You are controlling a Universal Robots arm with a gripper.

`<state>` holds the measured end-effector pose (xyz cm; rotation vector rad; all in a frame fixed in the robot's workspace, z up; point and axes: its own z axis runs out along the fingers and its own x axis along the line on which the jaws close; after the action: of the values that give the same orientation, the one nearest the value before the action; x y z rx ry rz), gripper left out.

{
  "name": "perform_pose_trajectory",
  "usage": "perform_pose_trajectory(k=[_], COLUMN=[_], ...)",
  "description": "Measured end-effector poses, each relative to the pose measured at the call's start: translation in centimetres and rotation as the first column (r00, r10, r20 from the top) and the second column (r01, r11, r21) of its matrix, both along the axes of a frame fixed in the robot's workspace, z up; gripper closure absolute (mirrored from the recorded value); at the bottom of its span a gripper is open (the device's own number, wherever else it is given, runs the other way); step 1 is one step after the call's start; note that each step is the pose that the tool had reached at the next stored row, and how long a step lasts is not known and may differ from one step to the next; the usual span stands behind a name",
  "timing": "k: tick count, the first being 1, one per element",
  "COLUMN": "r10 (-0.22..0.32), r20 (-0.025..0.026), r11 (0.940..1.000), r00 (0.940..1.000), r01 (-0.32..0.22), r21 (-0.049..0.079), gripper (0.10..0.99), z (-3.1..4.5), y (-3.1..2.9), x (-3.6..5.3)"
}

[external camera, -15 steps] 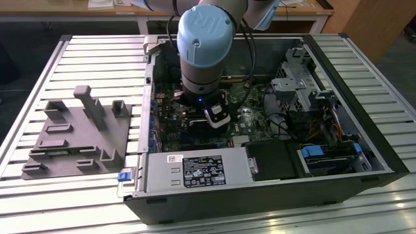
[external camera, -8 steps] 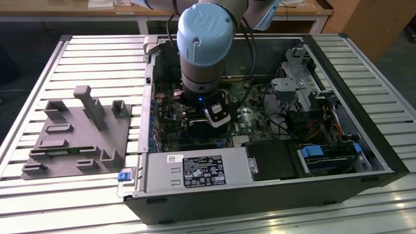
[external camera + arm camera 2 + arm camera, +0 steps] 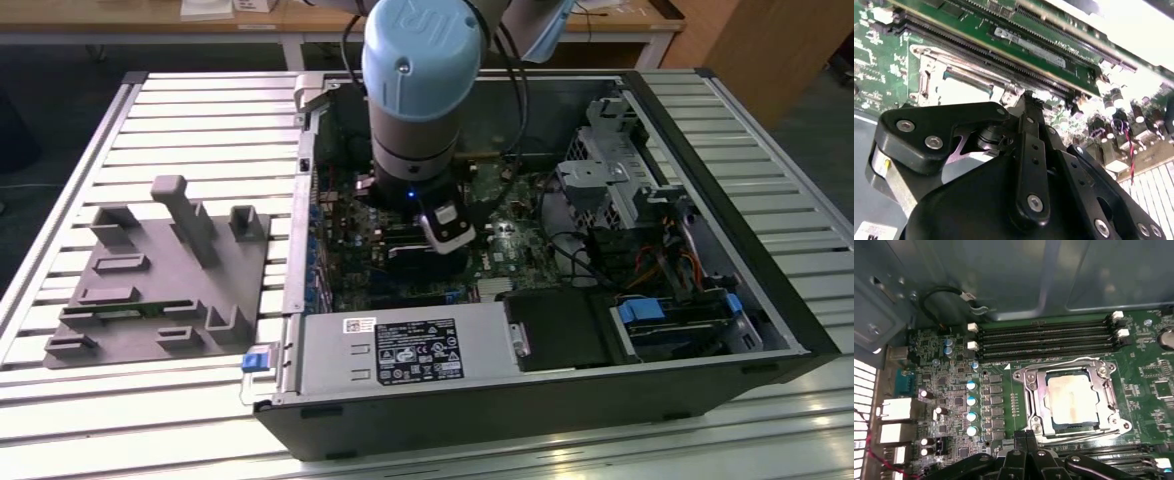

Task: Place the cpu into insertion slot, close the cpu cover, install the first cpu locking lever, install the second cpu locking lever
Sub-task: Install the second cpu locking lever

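The cpu [image 3: 1072, 400], a square chip with a dull tan top, lies flat in the insertion slot on the green board. The silver cpu cover [image 3: 1030, 390] is folded down around it, so the chip shows through the cover's window. Thin wire levers [image 3: 1059, 363] lie along the cover's edges; whether they are hooked I cannot tell. My gripper [image 3: 1026, 436] hovers just beside the socket's near edge, shut with nothing between its black fingers. In the second wrist view the gripper [image 3: 1026, 99] points at the board next to the cover [image 3: 929, 75]. In the exterior view the gripper [image 3: 447, 238] reaches down inside the open computer case.
Long black memory slots [image 3: 1044, 337] run on the far side of the socket, and more lie by my fingers. A row of capacitors [image 3: 971, 400] stands beside it. The power supply [image 3: 400, 350], a drive cage [image 3: 601, 180] and cables crowd the case. A grey fixture [image 3: 160, 270] sits outside.
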<state>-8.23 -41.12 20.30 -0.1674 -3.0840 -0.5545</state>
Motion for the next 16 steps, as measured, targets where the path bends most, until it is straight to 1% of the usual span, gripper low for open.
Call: perform_pose_trajectory(k=[3, 4, 5, 8, 10, 12, 16], r10=[0.0, 0.0, 0.0, 0.0, 0.0, 0.0, 0.0], r20=[0.0, 0.0, 0.0001, 0.0, 0.0001, 0.0001, 0.0], r11=[1.0, 1.0, 1.0, 0.9994, 0.9988, 0.9984, 0.9983], r00=[1.0, 1.0, 1.0, 1.0, 1.0, 1.0, 1.0], r01=[0.0, 0.0, 0.0, 0.0, 0.0, 0.0, 0.0], r21=[0.0, -0.001, -0.006, -0.036, -0.049, -0.056, -0.058], gripper=[0.98, 0.98, 0.98, 0.98, 0.98, 0.98, 0.98], z=[0.88, 1.05, 1.16, 1.29, 1.3, 1.3, 1.3], y=[0.0, 0.0, 0.01, 0.0, 0.0, 0.0, 0.01], x=[0.0, 0.01, 0.02, 0.07, 0.27, 0.66, 2.1])
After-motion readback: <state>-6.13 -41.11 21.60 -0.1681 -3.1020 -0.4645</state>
